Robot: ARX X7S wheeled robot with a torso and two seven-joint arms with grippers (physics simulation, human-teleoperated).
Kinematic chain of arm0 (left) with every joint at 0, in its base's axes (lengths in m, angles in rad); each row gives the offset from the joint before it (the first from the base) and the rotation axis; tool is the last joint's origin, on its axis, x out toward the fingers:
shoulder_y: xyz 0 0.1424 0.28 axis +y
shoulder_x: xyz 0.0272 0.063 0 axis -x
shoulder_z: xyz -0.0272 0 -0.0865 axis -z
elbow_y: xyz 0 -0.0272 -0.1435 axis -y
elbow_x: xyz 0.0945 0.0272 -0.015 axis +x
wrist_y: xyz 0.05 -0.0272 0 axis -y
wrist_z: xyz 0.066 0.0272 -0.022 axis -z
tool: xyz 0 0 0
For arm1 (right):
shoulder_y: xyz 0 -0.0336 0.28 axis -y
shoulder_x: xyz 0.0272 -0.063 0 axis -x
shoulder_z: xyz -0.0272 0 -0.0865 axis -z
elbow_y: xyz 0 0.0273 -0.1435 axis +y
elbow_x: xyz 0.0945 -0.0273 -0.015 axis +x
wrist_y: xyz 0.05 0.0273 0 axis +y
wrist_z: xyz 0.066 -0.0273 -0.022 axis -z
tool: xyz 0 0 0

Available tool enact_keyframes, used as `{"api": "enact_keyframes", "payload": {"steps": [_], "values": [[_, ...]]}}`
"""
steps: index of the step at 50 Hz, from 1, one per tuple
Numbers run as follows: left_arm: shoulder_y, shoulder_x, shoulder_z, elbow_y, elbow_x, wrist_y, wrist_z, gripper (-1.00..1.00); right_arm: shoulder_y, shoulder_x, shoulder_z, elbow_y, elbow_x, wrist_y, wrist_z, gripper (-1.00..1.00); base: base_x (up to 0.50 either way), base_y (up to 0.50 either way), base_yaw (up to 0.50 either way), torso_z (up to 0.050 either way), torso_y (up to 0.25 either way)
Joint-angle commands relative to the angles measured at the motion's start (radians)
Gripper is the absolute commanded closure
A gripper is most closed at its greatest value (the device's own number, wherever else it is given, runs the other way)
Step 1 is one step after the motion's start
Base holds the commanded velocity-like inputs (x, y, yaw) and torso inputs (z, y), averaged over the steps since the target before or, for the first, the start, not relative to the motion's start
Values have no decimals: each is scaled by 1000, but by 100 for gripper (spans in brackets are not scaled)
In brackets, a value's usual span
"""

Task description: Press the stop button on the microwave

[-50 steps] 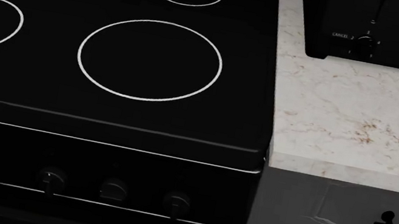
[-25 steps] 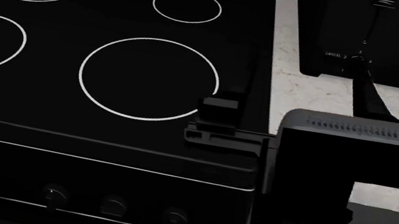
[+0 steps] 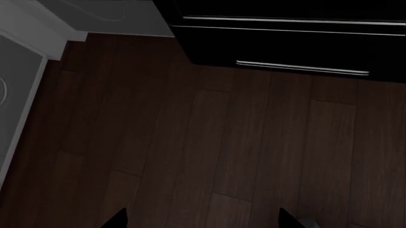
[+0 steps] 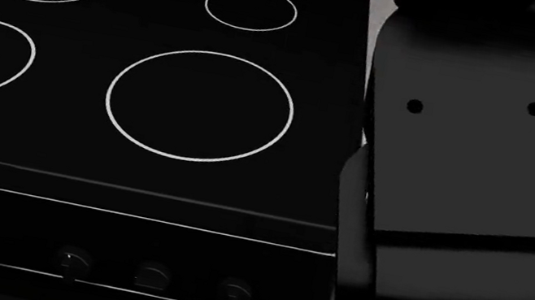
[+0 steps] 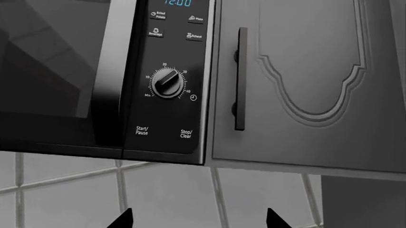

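In the right wrist view the black microwave (image 5: pixel 76 76) hangs above a tiled wall. Its control panel (image 5: pixel 168 76) carries a round dial (image 5: pixel 168 84), a Start/Pause label (image 5: pixel 142 130) and the Stop/Clear button (image 5: pixel 185 134) at the panel's lower right. My right gripper (image 5: pixel 198 219) is open and empty, its two dark fingertips showing below the panel, apart from it. My right arm (image 4: pixel 474 170) fills the right of the head view. My left gripper (image 3: pixel 201 221) is open and empty, pointing at a dark wooden floor.
A grey cabinet door (image 5: pixel 311 80) with a black bar handle (image 5: pixel 240 78) stands beside the microwave. A black stove top (image 4: pixel 149 71) with white burner rings and front knobs (image 4: pixel 72 260) lies below. The oven drawer handle (image 3: pixel 301 68) shows in the left wrist view.
My right arm has risen through the head view and now covers the counter and the black appliance at the back right. The head view shifted slightly earlier.
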Motion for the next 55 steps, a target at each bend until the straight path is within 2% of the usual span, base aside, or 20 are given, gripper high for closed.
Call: {"api": "enact_keyframes", "payload": {"steps": [1,16,24,30,37,41,48,51,55], "values": [[2,-2,-2,-10,2,-8,2,-100,219,-13,-13,261,23,-30,40,-100,0,0,0,50,82],[2,-2,-2,-10,2,-8,2,-100,410,-27,-54,651,125,-173,119,-100,0,0,0,50,82],[2,-2,-2,-10,2,-8,2,-100,556,-32,-131,941,167,-290,146,-100,0,0,0,50,82],[2,-2,-2,-10,2,-8,2,-100,631,-33,-204,1015,261,-303,177,-100,0,0,0,50,81],[2,-2,-2,-10,2,-8,2,-100,765,-35,-346,1246,443,-403,215,-100,0,0,0,50,82],[2,-2,-2,-10,2,-8,2,-100,840,-36,-469,1388,611,-471,216,-100,0,0,0,50,82],[2,-2,-2,-10,2,-8,2,-100,880,-36,-700,1480,813,-566,220,-100,0,0,0,50,81],[2,-2,-2,-10,2,-8,2,-100,888,-35,-743,1474,853,-600,189,-100,238,-86,0,50,80],[2,-2,-2,-10,2,-8,2,-100,907,-35,-765,1487,879,-607,221,-100,500,-212,0,50,80]]}}
